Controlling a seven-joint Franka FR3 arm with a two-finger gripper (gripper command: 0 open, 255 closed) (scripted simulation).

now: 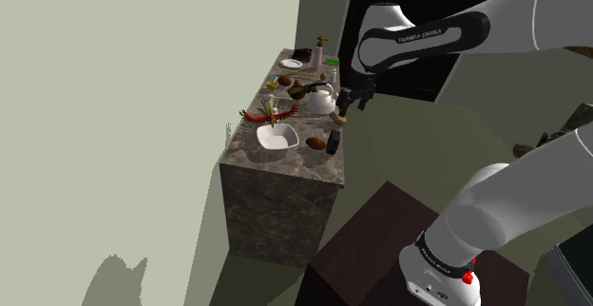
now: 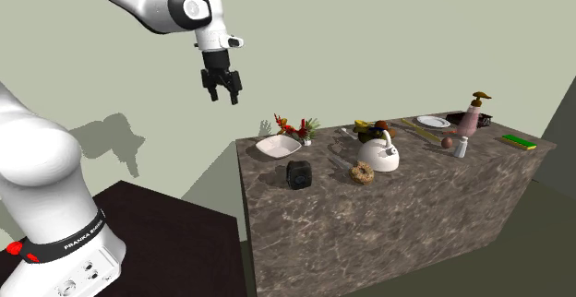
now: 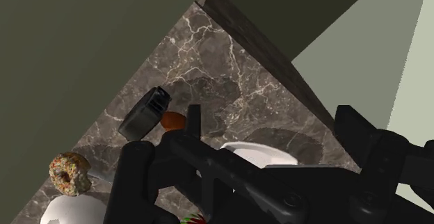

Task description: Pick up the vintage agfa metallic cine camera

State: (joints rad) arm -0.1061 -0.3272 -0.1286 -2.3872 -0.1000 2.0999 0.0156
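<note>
The cine camera (image 2: 298, 174) is a small dark boxy thing standing on the marble counter (image 2: 406, 203), close to its front edge and near the end by the arm. It also stands at the counter's edge in the shoulder view (image 1: 333, 143), and lies ahead of the fingers in the wrist view (image 3: 144, 114). My gripper (image 2: 222, 92) hangs open in the air, well above the counter and off its end, holding nothing. In the shoulder view the gripper (image 1: 341, 116) hovers above the camera.
A small brown-orange item (image 3: 174, 121) lies right beside the camera. Nearby stand a white bowl (image 2: 278, 146), a sprinkled donut (image 2: 362, 172) and a white kettle (image 2: 381, 153). Further along the counter are a plate (image 2: 433, 121) and a pink dispenser bottle (image 2: 472, 115).
</note>
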